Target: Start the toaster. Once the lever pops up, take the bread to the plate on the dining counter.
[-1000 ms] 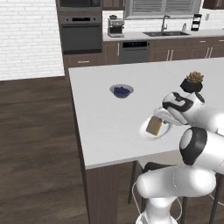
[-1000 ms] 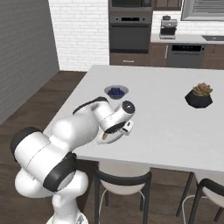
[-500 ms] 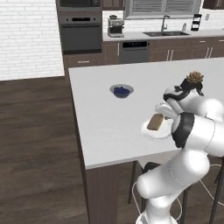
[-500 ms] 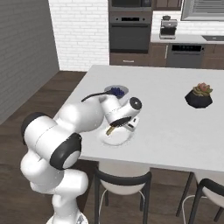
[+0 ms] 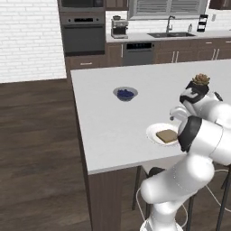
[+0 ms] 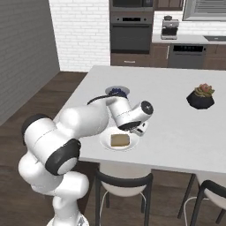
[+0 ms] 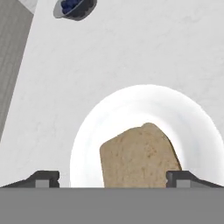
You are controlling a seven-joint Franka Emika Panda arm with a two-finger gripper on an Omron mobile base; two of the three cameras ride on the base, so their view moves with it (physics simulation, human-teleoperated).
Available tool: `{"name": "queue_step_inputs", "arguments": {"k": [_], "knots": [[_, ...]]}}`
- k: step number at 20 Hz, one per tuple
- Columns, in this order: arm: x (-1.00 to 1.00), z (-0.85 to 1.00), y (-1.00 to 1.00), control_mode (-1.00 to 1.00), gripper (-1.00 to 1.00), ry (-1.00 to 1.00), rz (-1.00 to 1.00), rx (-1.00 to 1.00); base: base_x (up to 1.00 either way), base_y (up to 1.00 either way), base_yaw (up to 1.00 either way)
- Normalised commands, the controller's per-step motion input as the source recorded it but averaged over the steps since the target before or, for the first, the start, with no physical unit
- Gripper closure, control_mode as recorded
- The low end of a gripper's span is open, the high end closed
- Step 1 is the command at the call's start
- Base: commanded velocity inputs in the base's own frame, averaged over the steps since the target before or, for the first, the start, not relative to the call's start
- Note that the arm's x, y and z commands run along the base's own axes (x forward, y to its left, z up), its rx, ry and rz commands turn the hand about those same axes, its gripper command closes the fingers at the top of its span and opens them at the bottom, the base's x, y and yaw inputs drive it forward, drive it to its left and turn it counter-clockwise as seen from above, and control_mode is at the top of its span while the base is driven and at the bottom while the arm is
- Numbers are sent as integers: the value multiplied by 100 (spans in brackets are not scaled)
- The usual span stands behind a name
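Note:
The bread [image 7: 140, 155], a brown toast slice, lies flat on the small white plate [image 7: 87, 131]. My gripper [image 7: 113, 179] hangs just above it, open, with one fingertip [image 7: 43, 178] on each side and clear of the slice. From the right base view the bread [image 6: 119, 140] sits in the plate [image 6: 106, 142] near the front edge of the dining counter [image 6: 176, 132], with the gripper [image 6: 140, 129] just over its far side. The left base view shows the bread [image 5: 167, 136] on the plate [image 5: 152, 132] beside my forearm. The toaster is out of view.
A small bowl with blue contents [image 5: 125, 94] [image 6: 117, 91] [image 7: 72, 8] stands further back on the counter. A potted plant in a black pot [image 6: 201, 96] [image 5: 200, 80] sits to the right. Stools [image 6: 123, 181] stand under the counter's front edge.
The gripper has gone from shut on the bread to open. The slice now rests flat on the plate, and the hand has drawn slightly up and back.

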Motion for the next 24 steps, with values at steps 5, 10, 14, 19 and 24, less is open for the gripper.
{"name": "queue_step_inputs", "arguments": {"k": [5,10,14,19,24], "knots": [[-52,24,-6,-100,-100,-5,-14,-3,0,0,0],[-19,79,59,-100,-100,-6,-10,-18,0,0,0],[-24,76,74,-100,-100,0,-2,-25,0,0,0],[-40,53,54,-100,-100,0,0,-29,0,0,0],[-50,35,23,-100,-100,0,0,-28,0,0,0]]}}
